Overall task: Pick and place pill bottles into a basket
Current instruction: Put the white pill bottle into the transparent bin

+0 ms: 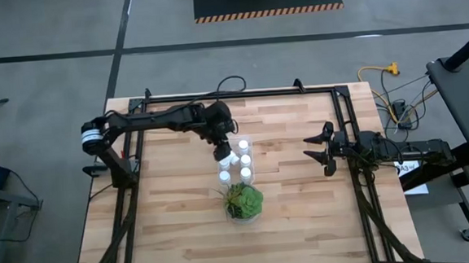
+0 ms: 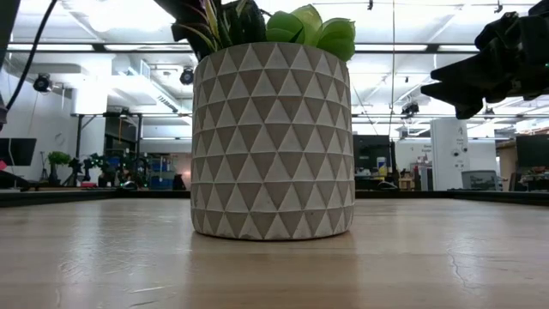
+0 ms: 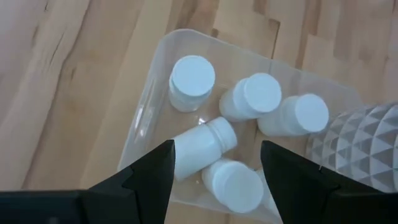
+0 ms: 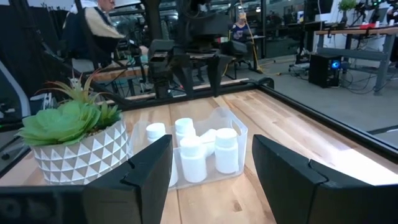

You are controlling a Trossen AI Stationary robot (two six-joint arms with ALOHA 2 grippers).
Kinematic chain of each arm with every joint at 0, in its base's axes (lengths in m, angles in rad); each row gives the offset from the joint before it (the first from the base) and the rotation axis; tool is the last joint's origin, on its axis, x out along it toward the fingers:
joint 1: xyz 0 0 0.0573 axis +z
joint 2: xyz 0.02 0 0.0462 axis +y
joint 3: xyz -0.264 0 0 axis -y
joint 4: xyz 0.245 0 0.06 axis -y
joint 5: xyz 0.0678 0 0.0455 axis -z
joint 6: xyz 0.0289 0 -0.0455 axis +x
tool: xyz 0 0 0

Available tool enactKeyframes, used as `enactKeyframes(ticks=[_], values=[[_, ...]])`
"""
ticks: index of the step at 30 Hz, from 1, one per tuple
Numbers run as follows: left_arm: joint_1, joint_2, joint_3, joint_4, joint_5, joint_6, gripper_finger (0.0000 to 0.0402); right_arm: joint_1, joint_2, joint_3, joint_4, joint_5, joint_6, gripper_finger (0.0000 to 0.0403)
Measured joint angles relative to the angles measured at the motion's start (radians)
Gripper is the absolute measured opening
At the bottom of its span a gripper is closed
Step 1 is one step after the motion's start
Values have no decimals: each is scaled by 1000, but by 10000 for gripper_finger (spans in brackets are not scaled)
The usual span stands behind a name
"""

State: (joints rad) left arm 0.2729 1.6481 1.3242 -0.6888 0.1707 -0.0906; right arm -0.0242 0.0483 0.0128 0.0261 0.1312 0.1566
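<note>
The basket (image 3: 163, 50), a clear plastic bin, stands on the wooden table just beyond the potted plant (image 1: 244, 201). Several white pill bottles are inside it: most stand upright (image 3: 193, 78), and one (image 3: 205, 143) lies on its side, leaning on the others. My left gripper (image 1: 223, 152) hangs open above the basket's left part, its fingers (image 3: 155, 171) pointing steeply down, with nothing between them. The right wrist view shows it (image 4: 189, 74) clear above the bottles (image 4: 227, 149). At the table's right edge my right gripper (image 1: 317, 149) waits open, level, facing the basket.
The plant's patterned pot (image 2: 273, 142) stands against the basket's near end and fills the low view, hiding the basket there. Bare tabletop (image 1: 305, 217) lies on both sides of the basket and the plant. A black frame rail (image 1: 240, 94) runs along the far edge.
</note>
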Motion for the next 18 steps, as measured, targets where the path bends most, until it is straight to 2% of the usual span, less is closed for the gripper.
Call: enactKeyframes(ticks=[2,10,18], values=[[-2,6,3,0,0,17,219,0,0,0,0,-1,0,210],[-4,10,2,-11,-23,284,219,0,0,0,0,0,0,210],[-3,10,4,-138,-53,689,219,0,0,0,0,-1,0,210]])
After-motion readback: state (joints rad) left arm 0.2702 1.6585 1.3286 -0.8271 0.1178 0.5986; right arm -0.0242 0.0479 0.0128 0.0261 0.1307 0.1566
